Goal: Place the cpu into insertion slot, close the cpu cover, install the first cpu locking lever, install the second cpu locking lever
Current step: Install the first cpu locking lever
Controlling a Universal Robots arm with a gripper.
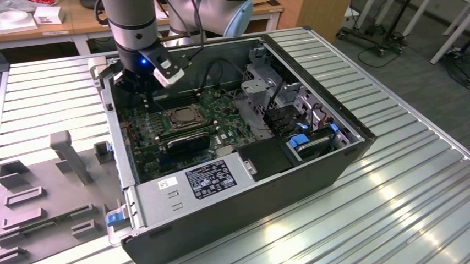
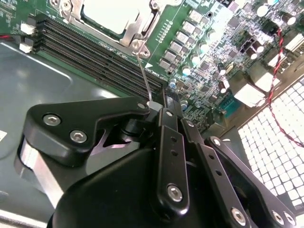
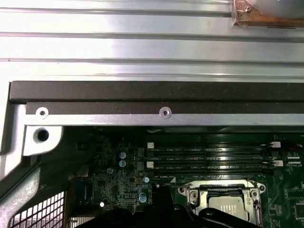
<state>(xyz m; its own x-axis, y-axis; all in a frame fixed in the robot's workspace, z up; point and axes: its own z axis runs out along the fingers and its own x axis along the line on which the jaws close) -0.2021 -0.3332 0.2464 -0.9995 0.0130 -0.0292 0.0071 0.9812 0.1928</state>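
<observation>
Arm (image 1: 132, 33) hangs into the computer case (image 1: 242, 192); the second wrist view shows its gripper (image 2: 159, 105) pinching a locking lever (image 2: 144, 71).

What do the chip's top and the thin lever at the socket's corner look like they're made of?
The chip: probably metal on top, pale grey and matte, with a soft, even sheen. The lever: bare wire, likely steel, thin, silvery and glinting along its length.

Silvery cpu (image 2: 114, 14) flat under closed cpu cover (image 2: 142, 26); thin locking lever (image 2: 144, 76) raised.
</observation>
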